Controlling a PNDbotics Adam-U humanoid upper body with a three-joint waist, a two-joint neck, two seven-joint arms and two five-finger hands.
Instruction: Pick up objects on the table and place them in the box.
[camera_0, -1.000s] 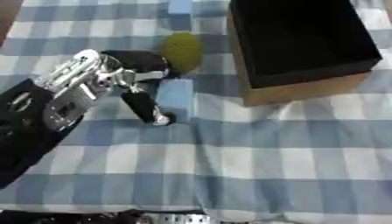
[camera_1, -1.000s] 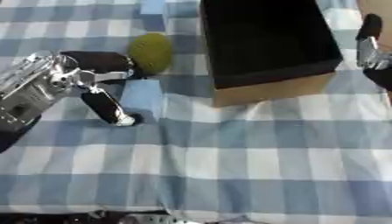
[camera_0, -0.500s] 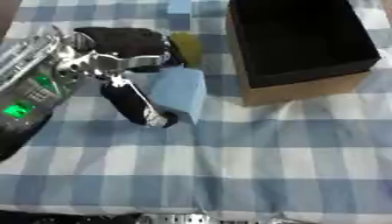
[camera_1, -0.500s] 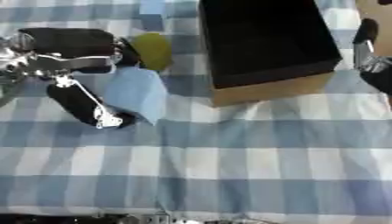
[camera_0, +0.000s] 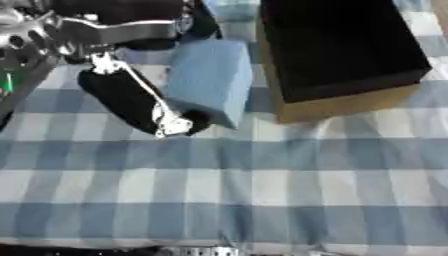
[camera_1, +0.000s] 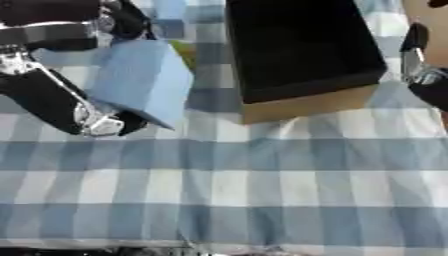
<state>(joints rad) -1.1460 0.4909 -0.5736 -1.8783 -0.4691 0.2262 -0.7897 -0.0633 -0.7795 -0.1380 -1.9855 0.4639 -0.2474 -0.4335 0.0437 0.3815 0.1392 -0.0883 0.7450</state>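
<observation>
My left robot hand (camera_0: 131, 97) grips a pale blue rectangular block (camera_0: 208, 80), with the thumb under its lower corner and the fingers curled over its upper edge. The block is lifted above the blue and white checked cloth (camera_0: 262, 190) that covers the desk, and it hangs tilted, just beside the left wall of the box. Behind the block, in the right eye view, I see a small strip of a yellow-green object (camera_1: 184, 50), mostly hidden, and I cannot tell what it is. Further back there is another light blue piece (camera_1: 168, 11) on the cloth.

To the right stands the open cardboard box with black inside (camera_0: 350, 102); what I can see of its inside holds nothing yet.

At the far right edge of the right eye view my right robot hand (camera_1: 422, 70) shows only partly, near the right side of the box. I cannot tell if its fingers are open or closed.

I think the risk now is with the tilt: the block is held at two small places, so it may turn or slip out while I carry it over the wall. Its lower corner may also hit the box rim and push the light box away.

I can read no brand, label or writing on any of these things.
</observation>
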